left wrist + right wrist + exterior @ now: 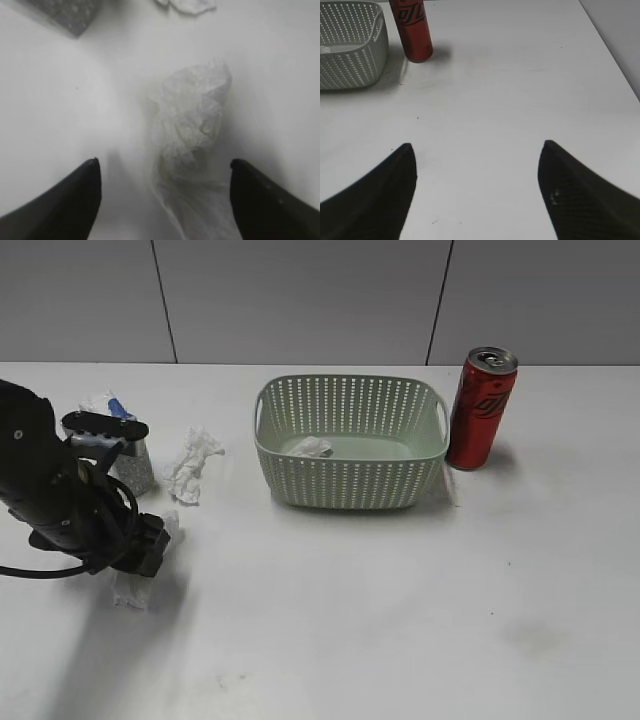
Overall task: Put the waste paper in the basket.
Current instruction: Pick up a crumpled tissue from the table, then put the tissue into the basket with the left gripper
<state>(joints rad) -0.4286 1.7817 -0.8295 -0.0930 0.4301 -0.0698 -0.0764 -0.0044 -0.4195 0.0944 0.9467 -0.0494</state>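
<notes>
The sage-green basket (pixel 350 478) stands at the table's centre back, with one white paper wad (pixel 312 447) inside. A second wad (pixel 192 465) lies to its left. A third wad (pixel 132 588) lies at the front left, under my left gripper (pixel 150 545). In the left wrist view the left gripper (pixel 162 162) is open, and this wad (pixel 192 120) lies between and just beyond its fingertips. My right gripper (pixel 477 145) is open and empty above bare table, well to the right of the basket (pixel 350 60). It is out of the exterior view.
A red drink can (pixel 482 408) stands upright, close to the basket's right side, and shows in the right wrist view (pixel 412 30). A printed carton box (pixel 128 460) stands behind my left arm. The table's right edge is near my right gripper.
</notes>
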